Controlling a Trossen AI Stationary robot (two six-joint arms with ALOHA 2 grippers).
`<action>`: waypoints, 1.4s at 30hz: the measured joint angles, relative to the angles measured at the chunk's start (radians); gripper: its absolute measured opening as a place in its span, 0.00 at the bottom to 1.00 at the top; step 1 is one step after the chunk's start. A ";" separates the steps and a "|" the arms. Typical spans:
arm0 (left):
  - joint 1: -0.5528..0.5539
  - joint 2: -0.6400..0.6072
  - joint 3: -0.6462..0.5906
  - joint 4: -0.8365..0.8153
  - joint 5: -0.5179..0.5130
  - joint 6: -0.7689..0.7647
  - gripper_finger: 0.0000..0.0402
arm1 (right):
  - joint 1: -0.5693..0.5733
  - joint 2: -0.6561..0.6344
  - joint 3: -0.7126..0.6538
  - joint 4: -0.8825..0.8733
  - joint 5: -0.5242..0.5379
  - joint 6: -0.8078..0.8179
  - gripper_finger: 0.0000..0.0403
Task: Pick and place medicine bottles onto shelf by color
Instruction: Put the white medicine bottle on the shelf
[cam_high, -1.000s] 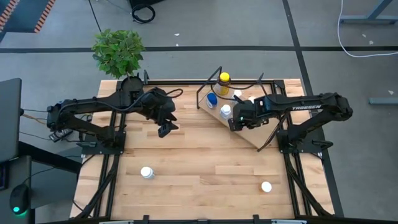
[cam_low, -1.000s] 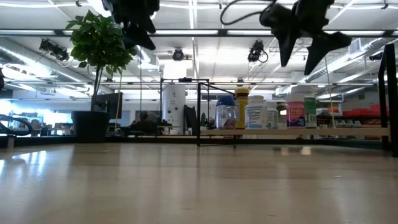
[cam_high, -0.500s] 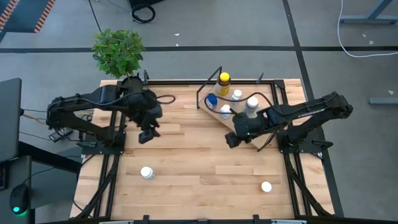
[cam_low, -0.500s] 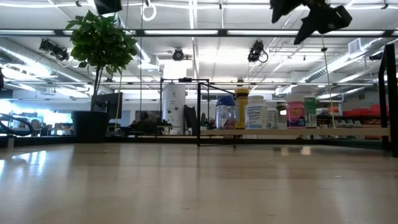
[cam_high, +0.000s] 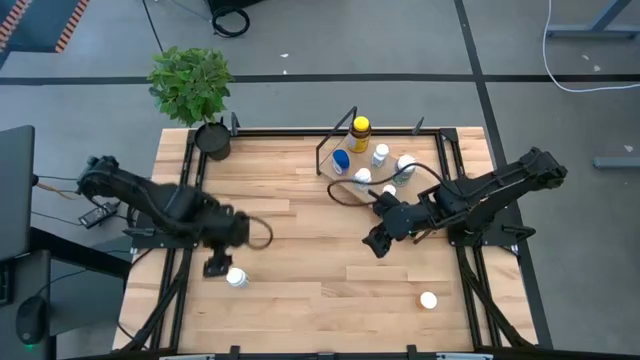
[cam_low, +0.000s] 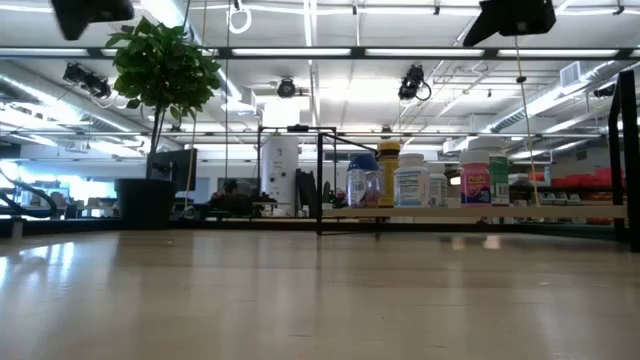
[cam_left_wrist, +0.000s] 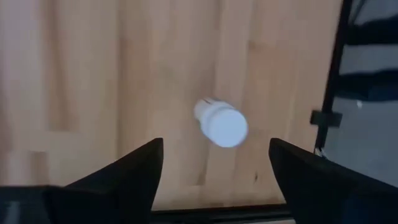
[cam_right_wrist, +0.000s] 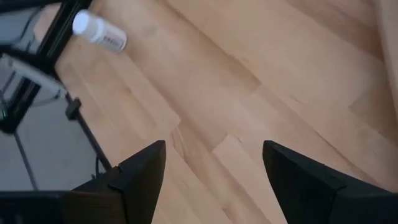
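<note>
Two white-capped bottles are not on the shelf yet. One bottle (cam_high: 236, 278) stands on the near left part of the bench (cam_high: 310, 230), and the other bottle (cam_high: 428, 299) stands on the near right part. They are well apart from each other.

The left gripper (cam_high: 215, 267) hangs just beside the left bottle (cam_left_wrist: 221, 123), with its jaws wide and nothing in them. The right gripper (cam_high: 378, 243) is over the middle right of the bench, jaws wide and holding nothing too. Its own camera sees the right bottle (cam_right_wrist: 99, 32) a good way off.

This looks like the reaching step. Next, I think the left gripper must go down so its jaws sit on both sides of the bottle, then squeeze. The bottle stands upright and may tip.

The shelf (cam_high: 385, 200) stands at the far right. On it are a yellow-capped bottle (cam_high: 360, 127), a blue-capped bottle (cam_high: 341, 160) and some white-capped ones. A plant pot (cam_high: 212, 140) sits at the far left corner.
</note>
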 joint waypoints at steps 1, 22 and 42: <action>-0.030 -0.001 -0.021 0.023 -0.001 -0.015 0.76 | 0.011 0.000 0.000 0.000 0.001 -0.012 0.68; -0.264 0.013 -0.347 0.329 -0.080 -0.388 0.87 | 0.102 0.000 0.000 0.000 0.139 -0.089 0.68; -0.263 0.156 -0.348 0.379 -0.094 -0.438 0.87 | 0.101 0.000 0.000 0.000 0.199 -0.069 0.68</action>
